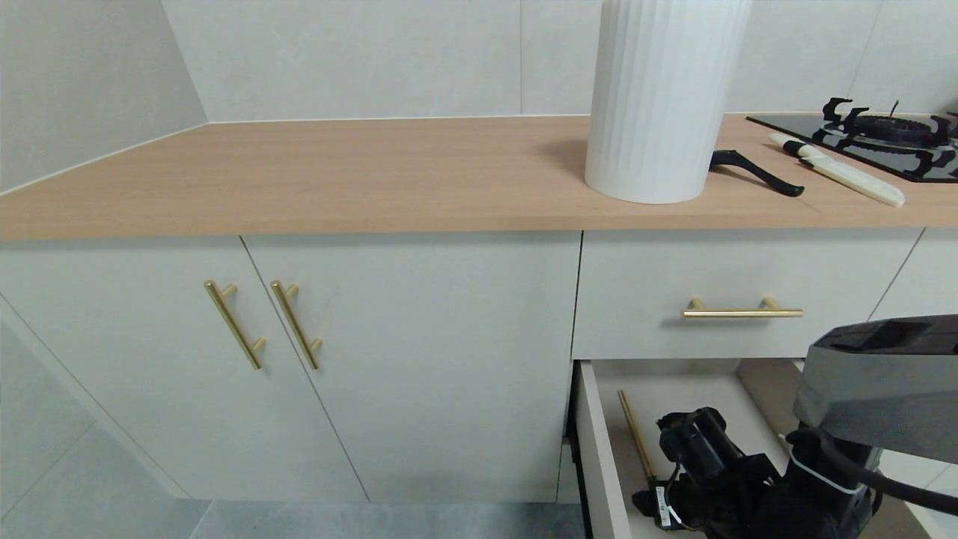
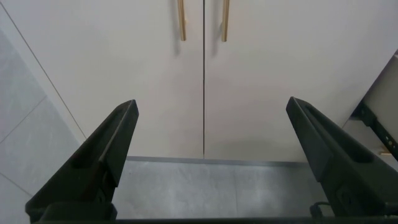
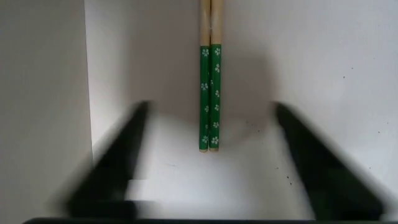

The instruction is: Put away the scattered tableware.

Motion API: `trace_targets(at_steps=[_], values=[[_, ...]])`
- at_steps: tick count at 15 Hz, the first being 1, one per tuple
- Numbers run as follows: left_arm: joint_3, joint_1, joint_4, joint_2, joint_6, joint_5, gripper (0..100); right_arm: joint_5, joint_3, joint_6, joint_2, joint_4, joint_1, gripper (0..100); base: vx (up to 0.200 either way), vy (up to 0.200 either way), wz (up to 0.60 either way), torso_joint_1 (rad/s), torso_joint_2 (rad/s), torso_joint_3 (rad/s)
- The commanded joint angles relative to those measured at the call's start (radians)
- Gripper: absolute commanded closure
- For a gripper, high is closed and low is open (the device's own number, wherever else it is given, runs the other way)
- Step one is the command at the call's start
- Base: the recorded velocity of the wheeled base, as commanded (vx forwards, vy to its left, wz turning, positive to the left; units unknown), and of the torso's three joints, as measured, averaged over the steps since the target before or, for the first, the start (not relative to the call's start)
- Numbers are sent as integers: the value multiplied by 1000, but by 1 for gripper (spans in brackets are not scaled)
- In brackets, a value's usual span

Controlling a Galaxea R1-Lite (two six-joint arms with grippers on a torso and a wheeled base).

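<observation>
Right end effector (image 3: pixel 211 111) hangs spread wide over chopsticks (image 3: pixel 210 93) with green flowery ends, lying in the open white drawer (image 1: pixel 595 434) under a wooden worktop (image 1: pixel 337 172).

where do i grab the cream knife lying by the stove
Take the cream knife from above, across its narrow width near the middle. It lies flat and diagonal on the counter, so a crosswise pinch suits it; the stove crowds its far end.

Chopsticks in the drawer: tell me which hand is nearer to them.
Right. The right hand hangs in the open drawer right by the chopsticks; the left hand faces the cupboard doors, outside it.
</observation>
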Motion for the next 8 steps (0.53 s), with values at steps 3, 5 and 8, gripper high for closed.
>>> trace_targets(at_steps=[3, 5, 8], values=[[0, -1, 0, 0, 0, 0, 0, 3, 29, -1, -99, -1, -1, 0, 0, 0, 0, 0, 0, 0], [0, 0, 0, 0, 0, 0, 0, 10, 49, -11, -252, 18, -12, 0, 0, 0, 0, 0, 0, 0], [0, 0, 0, 0, 0, 0, 0, 12, 12, -55, -490, 212, -62, 0, 0, 0, 0, 0, 0, 0]])
